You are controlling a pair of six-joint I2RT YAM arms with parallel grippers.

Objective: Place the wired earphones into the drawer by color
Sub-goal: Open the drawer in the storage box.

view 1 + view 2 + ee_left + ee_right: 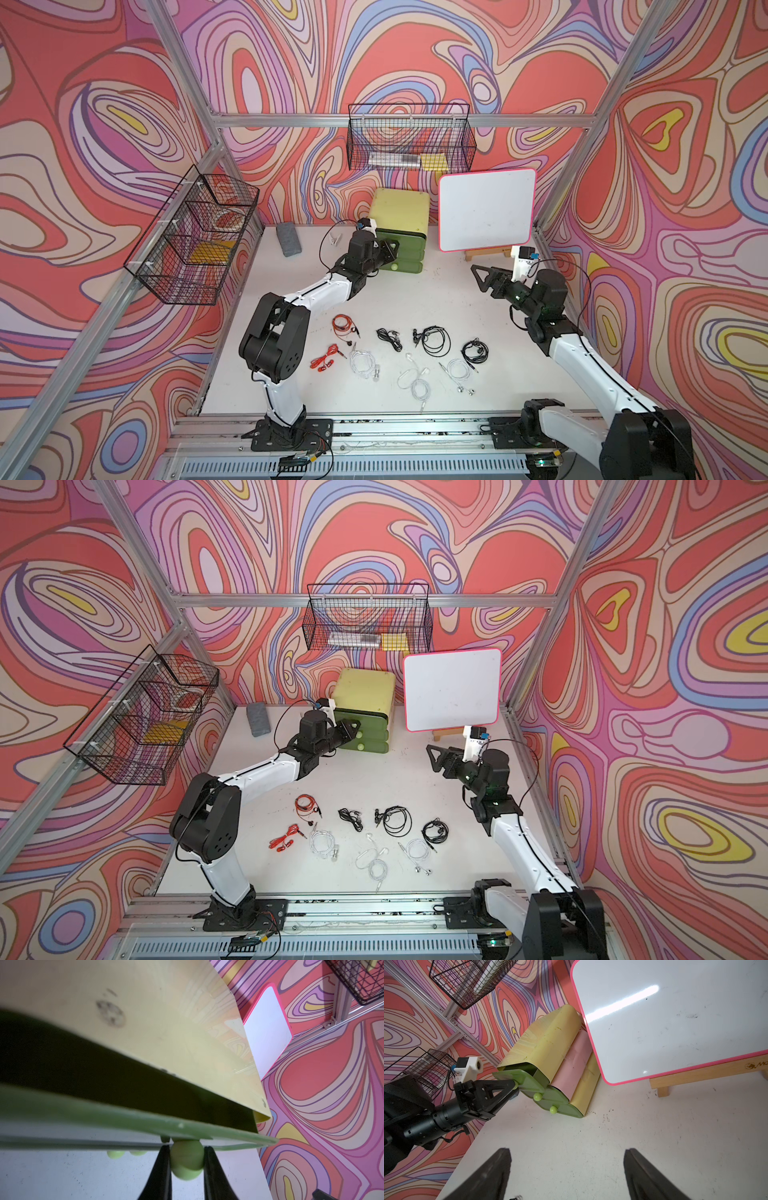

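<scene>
Pale-green knob (pixel 187 1160) of the top drawer (pixel 527 1081), slid partly out front-to-back from the cabinet (pixel 400 210) at the rear of the table (pixel 449 307), is pinched in my left claw (pixel 187 1148); my right claw (pixel 568 1154) gapes empty.

A robotics lab test cell is shown. A white tabletop (pixel 436 299) is enclosed by an aluminium extrusion frame (pixel 291 120) and by walls (pixel 83 124) printed with swirling red, pink and lilac bands. Along the tabletop's front edge a slotted metal rail (pixel 415 428) is fixed, and a left arm (pixel 316 291) and a right arm (pixel 582 365) are mounted on it. One black wire basket (pixel 409 137) is hung from the frame above the tabletop's back edge, and a second wire basket (pixel 195 241) above its left edge.
</scene>
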